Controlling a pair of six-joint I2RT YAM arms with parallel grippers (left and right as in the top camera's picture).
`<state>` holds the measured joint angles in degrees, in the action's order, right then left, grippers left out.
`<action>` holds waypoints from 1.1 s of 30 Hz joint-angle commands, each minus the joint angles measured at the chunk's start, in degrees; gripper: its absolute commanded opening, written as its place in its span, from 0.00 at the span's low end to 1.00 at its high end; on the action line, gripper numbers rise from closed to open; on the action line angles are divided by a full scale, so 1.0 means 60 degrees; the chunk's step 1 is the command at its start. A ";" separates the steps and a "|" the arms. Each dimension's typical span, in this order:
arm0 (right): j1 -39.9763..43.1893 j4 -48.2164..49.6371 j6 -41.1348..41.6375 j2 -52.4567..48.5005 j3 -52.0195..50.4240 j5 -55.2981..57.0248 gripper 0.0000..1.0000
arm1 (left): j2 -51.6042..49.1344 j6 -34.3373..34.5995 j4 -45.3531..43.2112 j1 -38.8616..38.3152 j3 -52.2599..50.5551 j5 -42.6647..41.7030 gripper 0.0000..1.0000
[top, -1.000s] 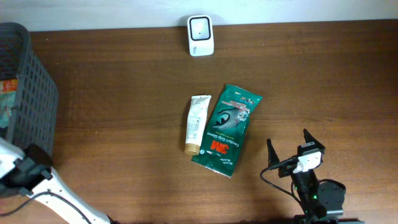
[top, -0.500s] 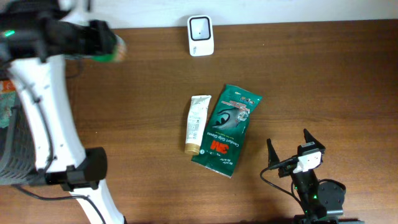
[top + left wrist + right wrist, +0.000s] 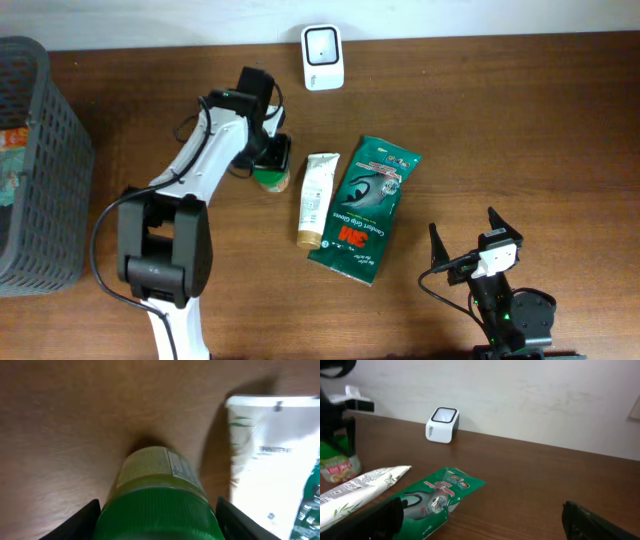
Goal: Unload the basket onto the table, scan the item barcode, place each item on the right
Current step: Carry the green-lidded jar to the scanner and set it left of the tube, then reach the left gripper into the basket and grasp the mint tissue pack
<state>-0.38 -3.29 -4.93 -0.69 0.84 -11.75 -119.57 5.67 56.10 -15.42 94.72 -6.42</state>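
Left end effector (image 3: 270, 162) swung in, gripping green-lidded jar (image 3: 159, 472)

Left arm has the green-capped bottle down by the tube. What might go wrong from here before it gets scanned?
The left pincer grips the green-capped bottle only at its cap, so the body may swing or slip when carried. The bottle is close beside the white tube; a sideways move might knock it. No barcode shows on the visible label, so it may reach the scanner facing the wrong way.
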 commanded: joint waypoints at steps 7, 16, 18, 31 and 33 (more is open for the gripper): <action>0.0069 0.0011 -0.0036 0.0055 -0.0087 -0.0084 0.98 | 0.0408 0.0262 -0.0178 -0.0095 -0.0040 -0.0029 0.99; 0.0069 0.0011 -0.0036 0.0055 -0.0087 -0.0084 0.98 | 0.1832 -0.0499 0.1461 0.0171 0.3421 0.0040 0.99; 0.0069 0.0011 -0.0036 0.0055 -0.0087 -0.0084 0.98 | 0.1872 -0.0958 0.2157 0.0623 0.4652 0.0044 0.99; 0.0069 0.0011 -0.0036 0.0055 -0.0087 -0.0084 0.98 | 0.1821 -0.0076 0.3989 0.6448 0.8488 0.1453 0.88; 0.0069 0.0011 -0.0036 0.0055 -0.0087 -0.0084 0.98 | 0.1807 0.0149 0.4076 0.7140 0.8255 0.1676 0.88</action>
<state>-0.38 -3.31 -4.91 -0.69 0.84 -11.75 -108.90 2.70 79.94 21.17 145.29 -1.37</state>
